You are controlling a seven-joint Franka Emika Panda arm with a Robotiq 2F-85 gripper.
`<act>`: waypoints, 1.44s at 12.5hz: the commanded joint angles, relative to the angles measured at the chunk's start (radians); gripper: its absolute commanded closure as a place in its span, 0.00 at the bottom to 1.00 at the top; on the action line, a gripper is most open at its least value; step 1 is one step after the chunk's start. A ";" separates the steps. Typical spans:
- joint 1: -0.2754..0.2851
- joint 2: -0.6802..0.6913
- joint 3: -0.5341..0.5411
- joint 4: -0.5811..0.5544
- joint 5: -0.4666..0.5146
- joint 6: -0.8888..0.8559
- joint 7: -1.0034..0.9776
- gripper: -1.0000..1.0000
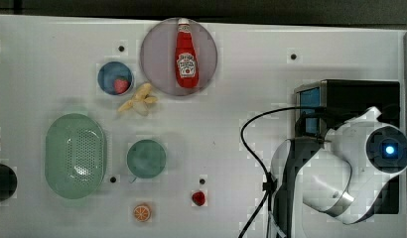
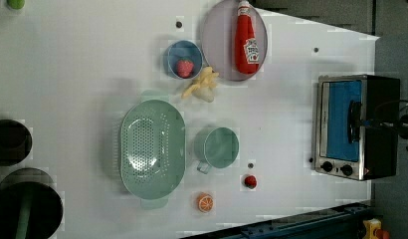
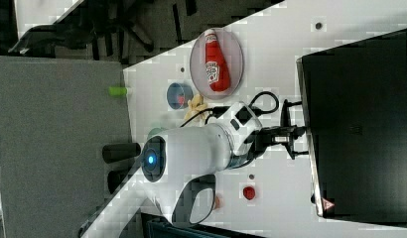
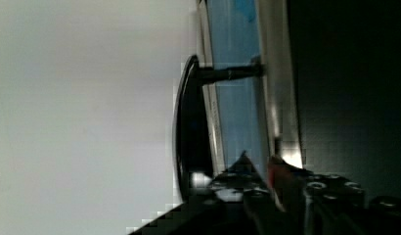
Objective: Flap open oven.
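The toaster oven (image 2: 356, 127) sat at the left view's right edge of the counter (image 2: 92, 59), door looking shut, glass facing left. The end effector (image 3: 291, 135) was at the door's bar handle (image 4: 188, 132); it was pinching the handle. Risk: it could slip off the handle, or a hard pull could drag the whole oven. The left view showed both knobs (image 2: 336, 168), while the right view showed the black casing.

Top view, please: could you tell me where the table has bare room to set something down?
Bare: between the ketchup plate and the oven, and the top view's upper-left corner. Crowded: around the blue bowl, colander and green cup.
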 commanded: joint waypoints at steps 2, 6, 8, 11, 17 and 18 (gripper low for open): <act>0.003 0.009 0.021 -0.028 -0.004 0.042 -0.016 0.82; 0.029 0.012 0.033 -0.037 -0.094 0.051 0.041 0.82; 0.050 0.012 0.050 -0.041 -0.207 0.046 0.177 0.82; 0.080 0.013 0.084 -0.057 -0.336 0.028 0.350 0.82; 0.122 0.067 0.175 -0.087 -0.527 0.021 0.548 0.82; 0.131 0.087 0.190 -0.087 -0.566 0.020 0.608 0.82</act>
